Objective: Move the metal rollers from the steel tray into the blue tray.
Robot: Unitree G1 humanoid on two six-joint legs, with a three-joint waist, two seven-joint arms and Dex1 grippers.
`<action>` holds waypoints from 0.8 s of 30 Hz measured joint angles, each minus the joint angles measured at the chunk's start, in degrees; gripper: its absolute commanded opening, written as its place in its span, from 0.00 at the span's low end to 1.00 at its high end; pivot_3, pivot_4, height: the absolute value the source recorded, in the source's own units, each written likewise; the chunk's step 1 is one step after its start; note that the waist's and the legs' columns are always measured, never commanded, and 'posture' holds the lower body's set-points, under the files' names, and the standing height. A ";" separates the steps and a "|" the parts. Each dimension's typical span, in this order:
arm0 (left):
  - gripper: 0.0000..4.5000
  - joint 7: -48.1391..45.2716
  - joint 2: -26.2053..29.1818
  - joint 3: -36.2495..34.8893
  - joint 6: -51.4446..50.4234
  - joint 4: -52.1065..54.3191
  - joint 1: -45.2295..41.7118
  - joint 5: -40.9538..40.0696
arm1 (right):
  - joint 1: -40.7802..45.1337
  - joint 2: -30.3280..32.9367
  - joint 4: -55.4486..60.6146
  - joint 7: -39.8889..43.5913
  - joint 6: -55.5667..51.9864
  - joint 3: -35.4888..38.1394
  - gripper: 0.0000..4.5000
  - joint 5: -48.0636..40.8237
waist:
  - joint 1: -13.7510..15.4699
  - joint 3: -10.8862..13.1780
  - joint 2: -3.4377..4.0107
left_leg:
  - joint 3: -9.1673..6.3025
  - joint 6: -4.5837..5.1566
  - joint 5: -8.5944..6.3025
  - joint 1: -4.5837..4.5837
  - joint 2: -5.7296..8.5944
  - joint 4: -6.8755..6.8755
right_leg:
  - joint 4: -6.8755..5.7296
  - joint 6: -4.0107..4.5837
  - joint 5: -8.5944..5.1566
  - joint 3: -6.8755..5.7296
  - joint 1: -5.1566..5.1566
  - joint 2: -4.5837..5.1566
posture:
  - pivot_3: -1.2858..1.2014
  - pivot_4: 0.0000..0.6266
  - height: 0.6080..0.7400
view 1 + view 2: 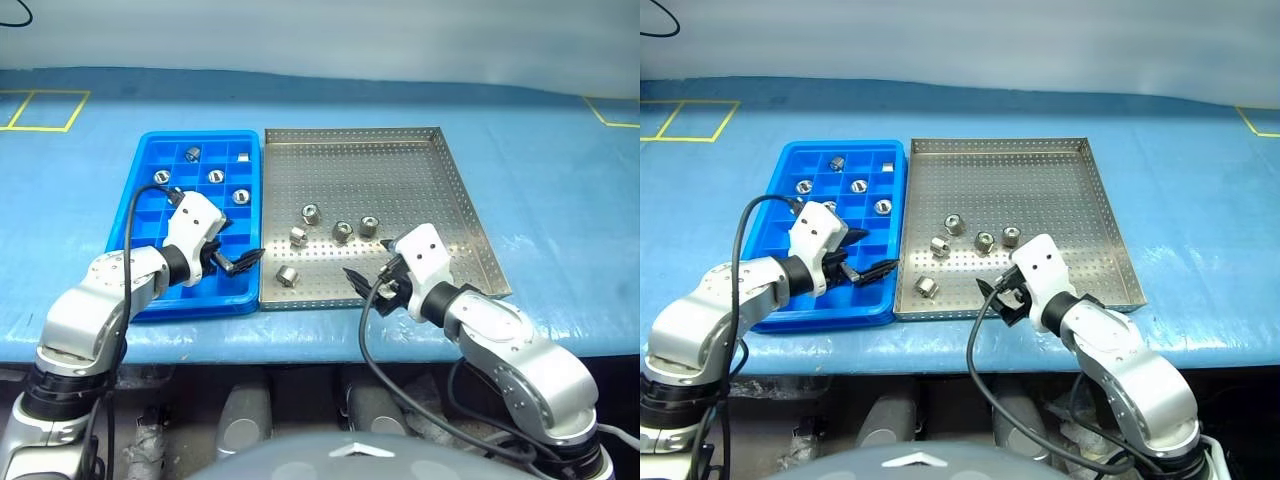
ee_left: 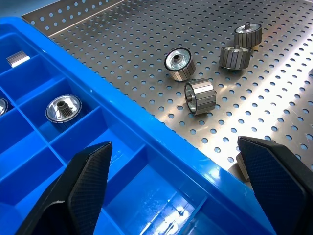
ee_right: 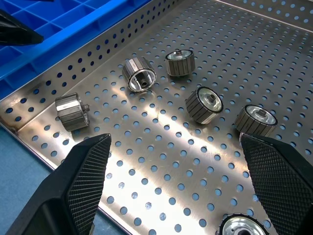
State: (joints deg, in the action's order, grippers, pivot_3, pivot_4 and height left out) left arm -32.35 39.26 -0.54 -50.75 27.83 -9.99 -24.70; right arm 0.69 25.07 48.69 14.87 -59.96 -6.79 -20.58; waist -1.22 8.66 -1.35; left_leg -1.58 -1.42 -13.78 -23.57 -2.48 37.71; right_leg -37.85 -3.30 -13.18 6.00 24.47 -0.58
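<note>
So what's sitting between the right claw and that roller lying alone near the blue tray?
Nothing but bare perforated floor of the steel tray. In the head view, the right gripper and the lone roller have an empty stretch between them.

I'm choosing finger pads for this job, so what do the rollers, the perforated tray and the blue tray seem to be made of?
The metal rollers look like bright machined metal: mirror-like end faces, ribbed sides. The steel tray looks like brushed sheet metal, probably stainless: dull grey sheen, punched holes, folded rim. The blue tray looks like glossy moulded plastic: even colour, rounded edges, soft highlights.
</note>
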 measured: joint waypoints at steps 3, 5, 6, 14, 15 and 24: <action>1.00 -0.04 0.00 0.01 0.00 0.00 -0.02 0.00 | -0.01 0.00 0.00 -0.06 0.02 -0.01 0.99 0.00 | -0.01 0.00 0.00 | 0.00 0.00 0.00 0.00 0.00 0.00 | 0.00 0.00 0.00 0.00 0.00 0.00 | 0.54 0.24 1.00; 1.00 -0.05 0.00 0.04 0.00 -0.01 -0.07 0.00 | -0.01 0.00 0.00 -0.09 0.04 -0.02 0.99 0.00 | -0.01 0.00 0.00 | 0.00 0.00 0.00 0.00 0.00 0.00 | 0.00 0.00 0.00 0.00 0.00 0.00 | 0.54 0.24 1.00; 1.00 -0.05 0.00 0.04 0.00 -0.01 -0.10 0.00 | -0.01 0.00 -0.01 -0.10 0.04 -0.03 0.99 0.00 | 0.00 0.00 0.00 | 0.00 0.00 0.00 0.00 0.00 0.00 | 0.00 0.00 0.00 0.00 0.00 0.00 | 0.54 0.24 1.00; 1.00 -0.09 0.08 0.42 -0.05 -0.25 -0.88 0.11 | -0.01 -0.05 -0.12 -0.25 0.06 -0.10 0.99 0.00 | 0.04 0.00 0.00 | 0.00 0.00 0.00 0.00 0.00 0.01 | -0.01 0.00 0.00 0.00 0.00 0.00 | 0.54 0.24 1.00; 1.00 -0.12 0.16 0.91 -0.15 -0.67 -1.90 0.39 | -0.01 -0.06 -0.16 -0.27 0.07 -0.12 0.99 0.00 | 0.09 0.00 0.00 | -0.01 0.00 0.00 -0.01 0.00 0.03 | -0.01 0.00 0.00 0.00 -0.01 -0.01 | 0.54 0.24 1.00; 1.00 -3.96 1.57 5.59 -2.98 -7.18 -16.16 1.47 | 0.08 -0.62 -0.79 -0.54 0.62 -0.60 0.99 0.14 | 0.13 0.01 -0.01 | -0.04 0.00 0.00 -0.02 0.03 0.11 | -0.03 -0.03 0.02 0.00 -0.03 -0.02 | 0.54 0.24 1.00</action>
State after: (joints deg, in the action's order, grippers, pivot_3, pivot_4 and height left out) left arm -36.31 40.83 5.04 -53.74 20.65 -26.15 -23.23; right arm 0.77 24.45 47.89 14.34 -59.34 -7.39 -20.44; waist -1.09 8.67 -1.36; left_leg -1.62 -1.41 -13.78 -23.60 -2.45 37.82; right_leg -37.88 -3.32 -13.17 6.00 24.44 -0.60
